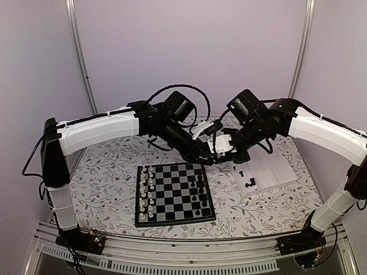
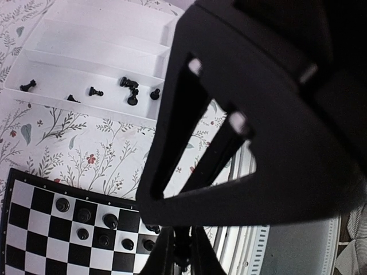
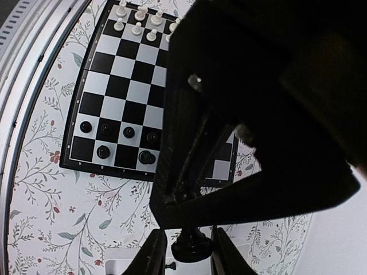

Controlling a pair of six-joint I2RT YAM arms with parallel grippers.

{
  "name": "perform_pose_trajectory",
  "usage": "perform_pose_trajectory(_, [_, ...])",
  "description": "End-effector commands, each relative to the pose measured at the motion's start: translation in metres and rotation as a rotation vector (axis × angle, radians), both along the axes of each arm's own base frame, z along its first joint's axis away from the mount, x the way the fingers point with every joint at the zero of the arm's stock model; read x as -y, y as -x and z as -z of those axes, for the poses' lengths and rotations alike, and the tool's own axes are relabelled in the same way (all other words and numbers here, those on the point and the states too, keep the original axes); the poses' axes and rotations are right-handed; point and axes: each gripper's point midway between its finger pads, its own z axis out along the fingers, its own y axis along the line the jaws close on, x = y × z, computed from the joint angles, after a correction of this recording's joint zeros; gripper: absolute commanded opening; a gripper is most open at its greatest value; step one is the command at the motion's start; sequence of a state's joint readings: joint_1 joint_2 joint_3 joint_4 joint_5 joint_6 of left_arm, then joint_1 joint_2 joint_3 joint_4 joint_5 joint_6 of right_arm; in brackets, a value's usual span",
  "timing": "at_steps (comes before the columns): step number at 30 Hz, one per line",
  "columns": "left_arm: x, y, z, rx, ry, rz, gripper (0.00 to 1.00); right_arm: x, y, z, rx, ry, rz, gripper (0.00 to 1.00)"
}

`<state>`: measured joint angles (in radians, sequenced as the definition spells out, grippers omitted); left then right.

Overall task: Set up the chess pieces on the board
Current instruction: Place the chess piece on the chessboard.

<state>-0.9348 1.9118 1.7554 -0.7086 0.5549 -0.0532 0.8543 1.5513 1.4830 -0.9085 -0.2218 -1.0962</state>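
Observation:
The board lies mid-table with white chessmen along its left side and several black chess pieces on its right side. More black pieces lie in the white tray. My two grippers meet tip to tip above the board's far right corner. My right gripper is closing on the base of a black piece. My left gripper is shut on a dark piece, seemingly the same one. The black men on the board also show in the left wrist view and the right wrist view.
The other gripper's black body fills much of each wrist view. The tray holds several loose black pieces in its nearest groove. A floral cloth covers the table. A metal rail runs along the near edge.

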Motion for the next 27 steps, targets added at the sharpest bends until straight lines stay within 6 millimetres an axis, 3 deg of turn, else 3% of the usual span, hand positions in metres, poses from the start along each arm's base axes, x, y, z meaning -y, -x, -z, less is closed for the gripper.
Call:
perform_pose_trajectory(1, [0.003, -0.001, -0.002, -0.010, 0.010, 0.009, 0.10, -0.005, 0.001, -0.004, 0.029, 0.008, -0.002, 0.22])
perform_pose_trajectory(5, [0.001, -0.003, -0.003, 0.002, 0.004, -0.005, 0.21, -0.008, 0.001, -0.005, 0.026, -0.009, 0.004, 0.12])
perform_pose_trajectory(10, [-0.014, -0.010, -0.010, 0.076, -0.001, -0.077, 0.36, -0.005, -0.003, -0.002, 0.003, -0.034, 0.057, 0.08])
perform_pose_trajectory(19, [-0.042, -0.022, -0.050, 0.308, 0.177, -0.233, 0.41, -0.002, 0.000, -0.035, -0.280, -0.297, 0.105, 0.07])
perform_pose_trajectory(27, [-0.046, -0.018, -0.098, 0.523, 0.426, -0.283, 0.43, -0.006, 0.008, -0.067, -0.533, -0.501, 0.081, 0.07])
